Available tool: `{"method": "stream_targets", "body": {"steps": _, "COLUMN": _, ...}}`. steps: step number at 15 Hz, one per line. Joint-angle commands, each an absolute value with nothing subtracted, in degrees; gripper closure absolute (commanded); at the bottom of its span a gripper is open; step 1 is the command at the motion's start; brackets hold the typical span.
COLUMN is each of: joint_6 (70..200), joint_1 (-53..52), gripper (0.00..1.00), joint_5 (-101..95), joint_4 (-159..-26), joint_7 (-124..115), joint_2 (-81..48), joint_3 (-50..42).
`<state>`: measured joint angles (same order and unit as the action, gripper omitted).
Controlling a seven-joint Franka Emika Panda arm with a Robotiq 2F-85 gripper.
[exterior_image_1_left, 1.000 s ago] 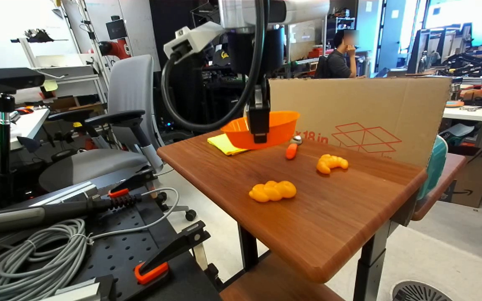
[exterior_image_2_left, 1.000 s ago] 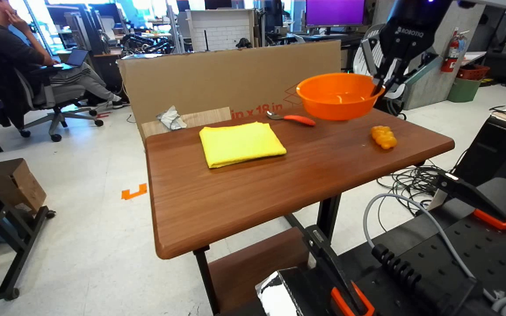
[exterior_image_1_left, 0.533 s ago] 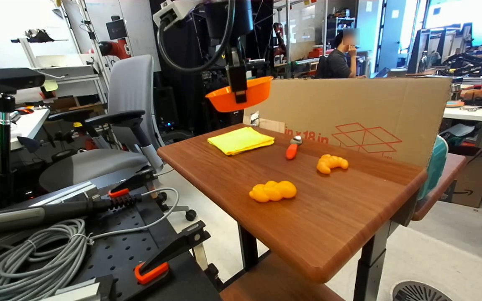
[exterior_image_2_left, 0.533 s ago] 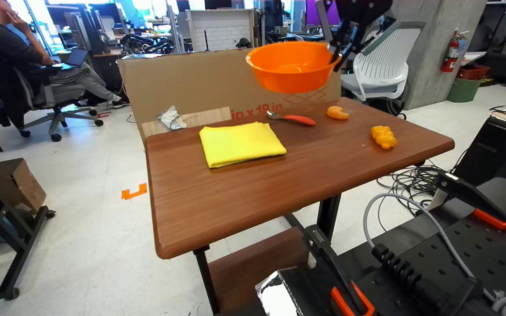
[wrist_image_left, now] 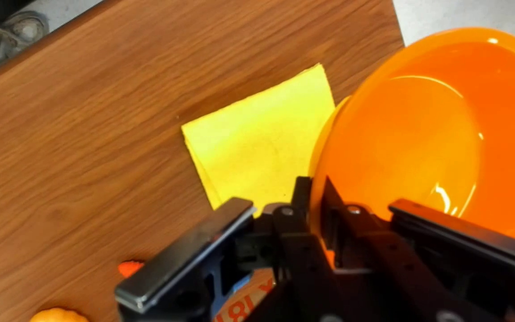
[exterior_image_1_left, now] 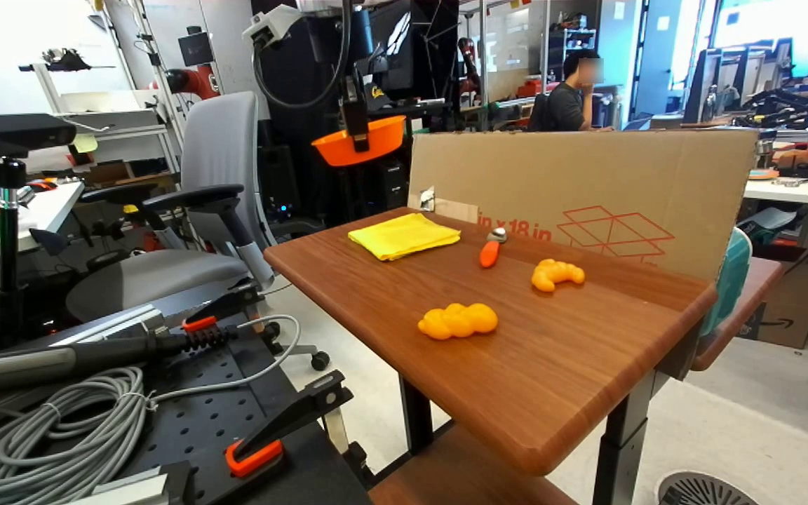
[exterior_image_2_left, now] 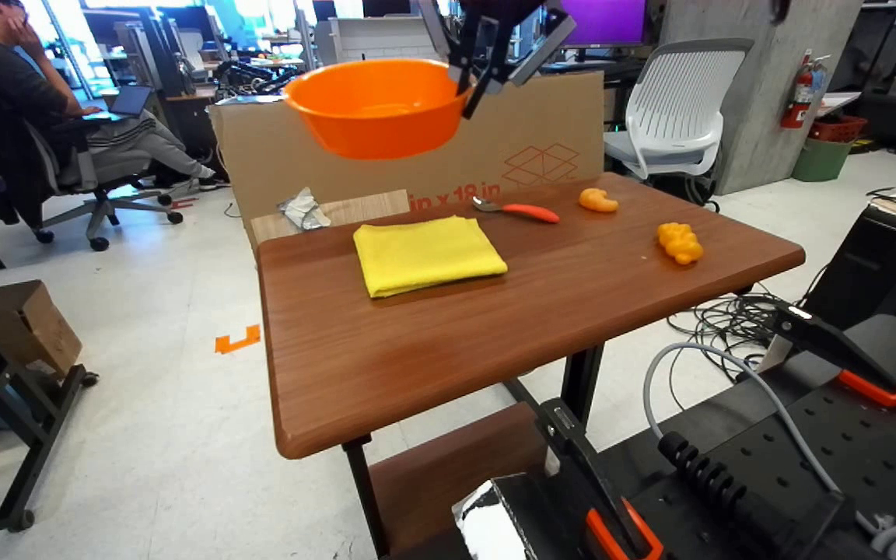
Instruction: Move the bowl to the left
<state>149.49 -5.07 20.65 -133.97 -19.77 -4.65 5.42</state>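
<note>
Wrist view, left to right: orange toy piece [wrist_image_left: 58, 315], cut off; spoon handle [wrist_image_left: 130, 268], mostly hidden; yellow cloth [wrist_image_left: 259, 143], partly covered; claw [wrist_image_left: 315, 188], closed to rim thickness, gripping the bowl [wrist_image_left: 409, 143] by its rim; bowl raised above the surface [wrist_image_left: 96, 107], right side cut off.

A white, angular bracket [exterior_image_1_left: 274, 23] juts from the dark robot wrist [exterior_image_1_left: 325, 38] in an exterior view, a thick black cable [exterior_image_1_left: 299, 105] looping down from it. In the wrist view, the jaws are black, with slender, jointed fingers [wrist_image_left: 304, 255] studded with round silver screw heads [wrist_image_left: 287, 211] and flanked by broad, flat bars [wrist_image_left: 183, 252] edged in bright metallic grey.
</note>
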Motion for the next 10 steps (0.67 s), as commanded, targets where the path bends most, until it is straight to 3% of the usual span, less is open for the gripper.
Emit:
{"method": "stream_targets", "body": {"steps": 1, "joint_6": 149.0, "joint_1": -6.7, "gripper": 0.98, "joint_5": 18.8, "joint_4": -127.7, "joint_7": -22.9, "joint_2": -10.6, "joint_3": 6.1}}
{"method": "stream_targets", "body": {"steps": 10, "joint_6": 144.1, "joint_1": -7.5, "gripper": 0.98, "joint_5": 15.8, "joint_4": -112.8, "joint_7": -25.5, "joint_2": -24.9, "joint_3": 4.2}}
